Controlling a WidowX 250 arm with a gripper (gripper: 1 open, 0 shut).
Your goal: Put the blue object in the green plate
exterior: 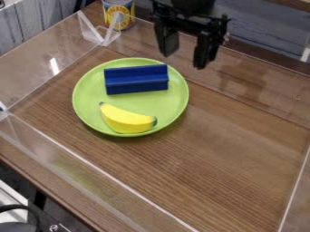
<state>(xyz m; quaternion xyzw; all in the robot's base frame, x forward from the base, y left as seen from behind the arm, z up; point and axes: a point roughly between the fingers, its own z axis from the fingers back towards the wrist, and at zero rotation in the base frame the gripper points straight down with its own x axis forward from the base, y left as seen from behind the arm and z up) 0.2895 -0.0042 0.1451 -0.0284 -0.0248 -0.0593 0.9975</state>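
The dark blue block [134, 78] lies flat in the upper half of the round lime-green plate [177, 107], beside a yellow banana-shaped object [127, 119]. My gripper [184, 50] hangs above the table behind and to the right of the plate, a little beyond its far rim. Its two black fingers [202, 51] point down and stand apart, open, with nothing between them. It does not touch the block or the plate.
The wooden tabletop [230, 145] is walled by clear plastic panels [31, 145] at the left and front. A yellow and white can [116, 13] stands at the back left, behind a clear bracket [94, 33].
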